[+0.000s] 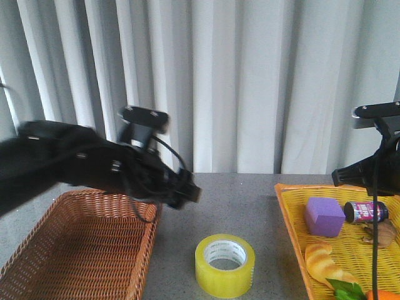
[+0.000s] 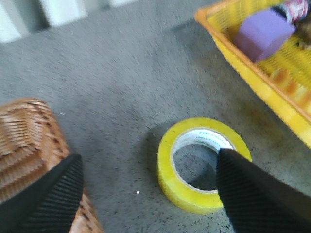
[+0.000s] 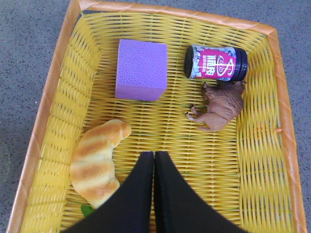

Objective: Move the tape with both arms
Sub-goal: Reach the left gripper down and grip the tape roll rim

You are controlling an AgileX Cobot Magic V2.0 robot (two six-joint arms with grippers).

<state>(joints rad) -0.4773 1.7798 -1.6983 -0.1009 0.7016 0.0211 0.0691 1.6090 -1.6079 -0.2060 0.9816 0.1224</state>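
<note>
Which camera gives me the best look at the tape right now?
The front view: the whole tape shows there, lying flat on the table between the wicker basket and the yellow basket. The left wrist view is closer but blurred at the left, and one finger of the open left gripper covers part of the roll. The right wrist view shows only a sliver of its edge.

Soft, even light fills all three views, with no harsh glare. In the front view the left arm [image 1: 75,165] is smeared by motion blur, while the curtain [image 1: 250,81] behind reads bright and pale. The tape [image 2: 201,164] casts a faint shadow on the grey surface [image 2: 121,87]. The left wrist view is blurred mainly at the left; the right wrist view is sharp.
</note>
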